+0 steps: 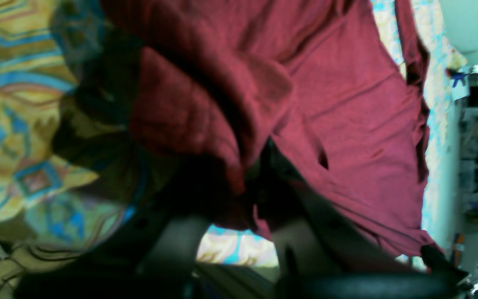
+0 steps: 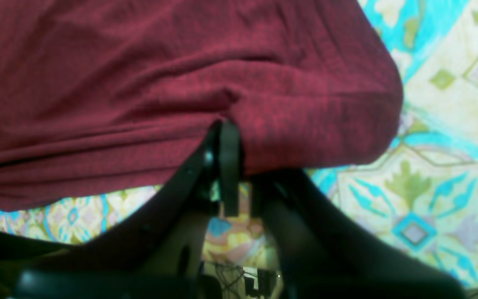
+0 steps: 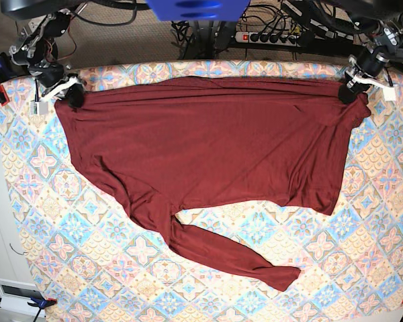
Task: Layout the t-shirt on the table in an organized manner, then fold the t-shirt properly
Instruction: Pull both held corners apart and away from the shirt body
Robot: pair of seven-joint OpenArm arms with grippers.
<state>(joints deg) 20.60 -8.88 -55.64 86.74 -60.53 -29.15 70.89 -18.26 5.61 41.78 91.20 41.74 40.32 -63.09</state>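
Maroon t-shirt (image 3: 215, 144) stretched across table (image 3: 54, 228) between left gripper (image 3: 347, 92) at 2 o'clock and right gripper (image 3: 72, 97) at 10, both pinching hem corners; bare cloth toward 6.

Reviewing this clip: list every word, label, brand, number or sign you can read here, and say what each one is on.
None can be read.
t-shirt: plain maroon, no print or visible tag.
table: only diamond and floral patterns, no lettering.
white tags by the right gripper and left gripper: too small to tell whether they carry writing.
power strip beyond the table: any marking is too small to read.
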